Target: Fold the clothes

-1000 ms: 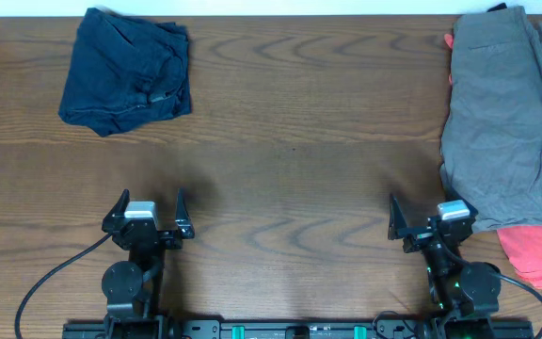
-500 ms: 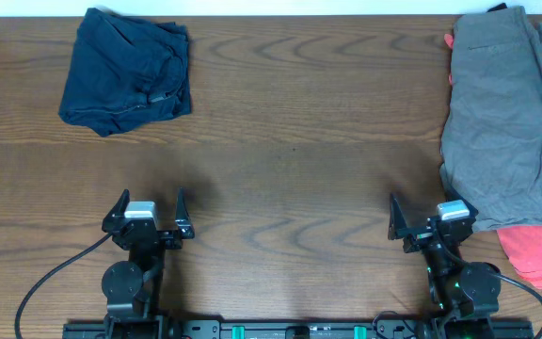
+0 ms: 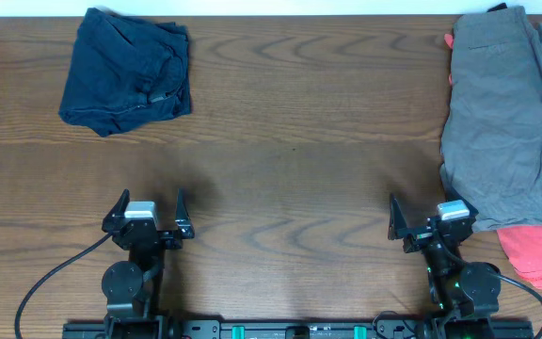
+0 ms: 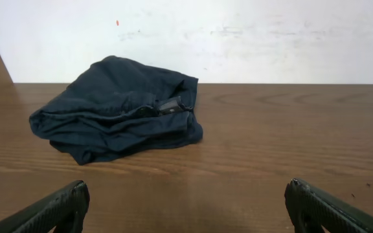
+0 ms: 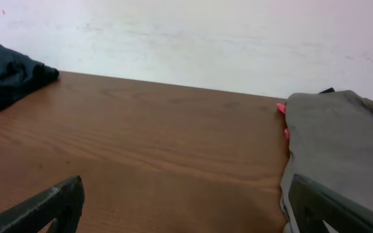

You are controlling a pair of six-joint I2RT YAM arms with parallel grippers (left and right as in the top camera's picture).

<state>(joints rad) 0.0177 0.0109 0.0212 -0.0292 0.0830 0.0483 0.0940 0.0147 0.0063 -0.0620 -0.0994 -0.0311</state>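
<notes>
Plainly the shorts [image 3: 125, 71] are the nearest to done: a dark navy bundle at the far left corner of the desk [image 3: 290, 141], already doubled over on itself into a loose, squarish lump with no clear long axis. A seam and a small dark tab show on its top in the left wrist view [image 4: 118, 107]. The trousers [image 3: 502, 122] lie spread along the right edge. Their long axis runs from the far edge toward the near edge, and the upper end reaches the far right corner. I cannot tell for sure which end is the waist. A pink piece [image 3: 539, 254] lies at the near right corner, partly tucked under the trousers, and a sliver of pink also peeps out beside them near the far edge. All of this looks like light, limp cloth that will sag, drag and bunch instead of holding a shape. A pinch at a hem, waistband or corner, where the layers are thick and stitched, should hold better than one in the middle of a panel. For the trousers, I judge that taking both corners of one end would let them fold along their length. The left end effector [image 3: 151, 202] hovers near the near edge, fingers wide apart and holding nothing, well apart from the shorts. The right end effector [image 3: 426, 218] hovers likewise spread and empty, just beside the trousers' lower left edge.
</notes>
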